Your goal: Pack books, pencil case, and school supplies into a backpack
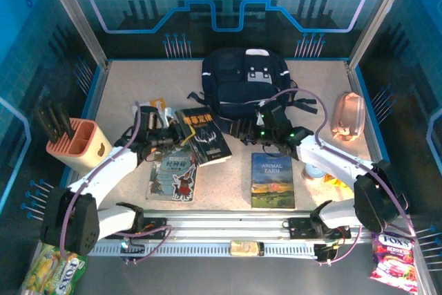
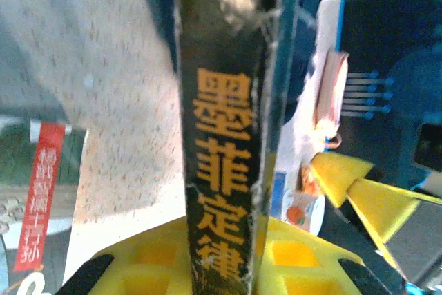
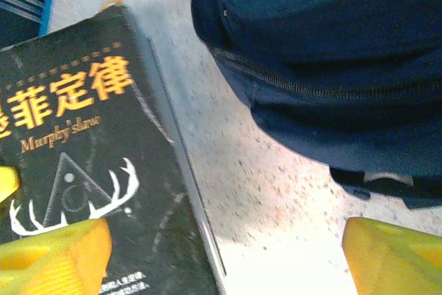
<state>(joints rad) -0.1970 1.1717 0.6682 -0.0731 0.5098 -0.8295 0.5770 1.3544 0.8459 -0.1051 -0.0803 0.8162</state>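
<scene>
Left tool (image 2: pixel 221 271) clamps black book (image 2: pixel 221 115) by its spine.

A bare strip of table (image 3: pixel 276 191) runs between the black book (image 3: pixel 90 170) and the backpack (image 3: pixel 331 46) (the right wrist view shows it unobstructed). The backpack blocks the middle of the far edge. Toward the near edge, a gap lies open between the grey-teal book (image 1: pixel 174 176) and Animal Farm (image 1: pixel 272 181). The pink rack (image 1: pixel 77 144) occupies the left edge; the pencil case (image 1: pixel 349 117) stands near the far right corner.
</scene>
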